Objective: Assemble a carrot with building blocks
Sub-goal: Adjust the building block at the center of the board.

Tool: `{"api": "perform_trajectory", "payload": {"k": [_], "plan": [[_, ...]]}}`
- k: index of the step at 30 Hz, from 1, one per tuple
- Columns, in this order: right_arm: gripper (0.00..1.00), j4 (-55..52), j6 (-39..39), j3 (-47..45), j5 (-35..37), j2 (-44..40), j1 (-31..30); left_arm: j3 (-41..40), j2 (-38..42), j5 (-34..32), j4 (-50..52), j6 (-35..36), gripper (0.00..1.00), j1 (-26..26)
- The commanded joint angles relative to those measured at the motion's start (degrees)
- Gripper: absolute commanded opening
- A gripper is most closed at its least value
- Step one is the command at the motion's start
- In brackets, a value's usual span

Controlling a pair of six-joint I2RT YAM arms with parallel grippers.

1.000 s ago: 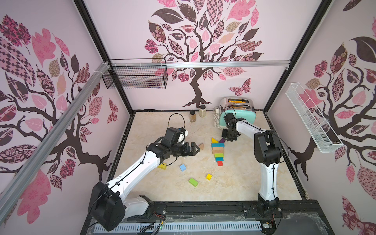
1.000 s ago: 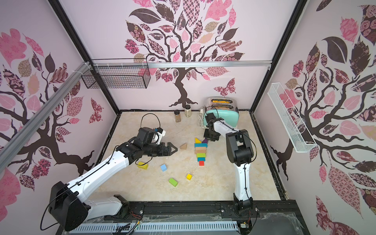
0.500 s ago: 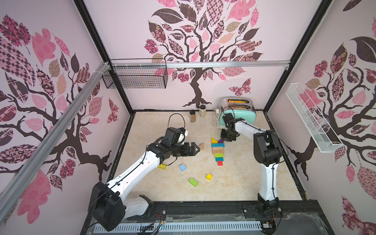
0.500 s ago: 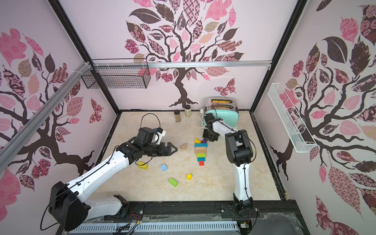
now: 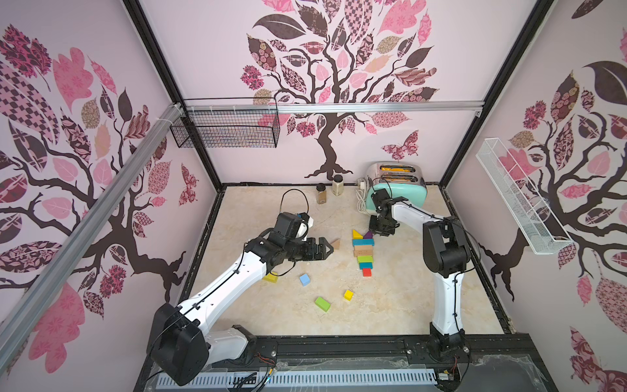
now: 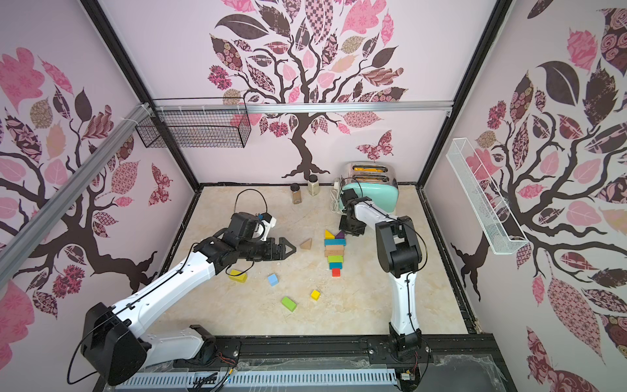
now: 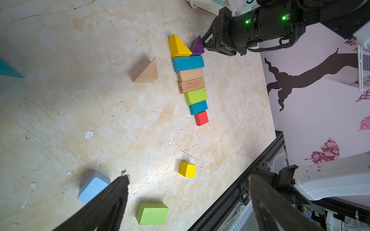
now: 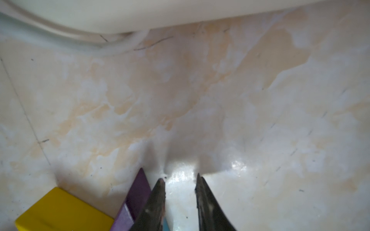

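Right gripper [image 8: 179, 178] just parted slightly, empty; purple wedge [image 8: 138, 192] freed beside it, likely leaf placed. Left gripper [image 7: 188, 177] wide open, empty.

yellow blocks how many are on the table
3: yellow wedge at the block row's far end, yellow cube loose by the green brick, yellow brick partly under the left arm. More may be hidden.

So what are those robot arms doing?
The robot is building a flat carrot on the table. Its tapering row of blocks is down, red cube at the tip. The right end effector, jaws apart and empty, sits beside the purple wedge at the wide end. The left end effector, wide open, hovers near a bare wooden wedge.
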State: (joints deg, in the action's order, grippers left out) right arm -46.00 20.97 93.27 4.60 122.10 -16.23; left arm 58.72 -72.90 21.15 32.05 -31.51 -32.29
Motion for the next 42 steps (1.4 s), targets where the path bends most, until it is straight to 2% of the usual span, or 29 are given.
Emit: {"api": "perform_trajectory", "payload": {"k": [1, 7, 13, 18, 21, 28, 42], "plan": [[0.32, -1.04, 0.22, 0.67, 3.66, -5.1, -0.28, -0.08, 1.26, 0.04, -0.31, 0.48, 0.98, -0.14], [0.35, -3.66, -1.79, -1.87, 3.59, -10.48, -2.39, -0.5, 3.58, -1.7, -0.15, -0.3, 0.98, -0.14], [0.32, -4.63, -2.05, -8.43, 0.25, -14.77, -11.0, -0.08, 7.7, -3.17, 1.07, -1.54, 0.98, 0.77], [0.3, -3.14, -0.41, -9.53, -1.5, -13.83, -18.23, 0.3, 10.68, -3.99, 2.27, -2.13, 0.98, 1.22], [0.29, -2.55, 0.12, -7.88, -2.0, -11.38, -20.39, -0.39, 11.2, -3.93, 2.57, -2.41, 0.98, 1.27], [0.29, -1.88, 0.69, -5.66, -0.26, -6.17, -21.44, -1.91, 12.26, -3.69, 2.49, -3.02, 0.98, 1.23], [0.29, -1.2, 0.3, -4.82, 1.59, -2.93, -21.39, -1.79, 10.62, -3.42, 1.54, -2.42, 0.98, 1.26]]}}
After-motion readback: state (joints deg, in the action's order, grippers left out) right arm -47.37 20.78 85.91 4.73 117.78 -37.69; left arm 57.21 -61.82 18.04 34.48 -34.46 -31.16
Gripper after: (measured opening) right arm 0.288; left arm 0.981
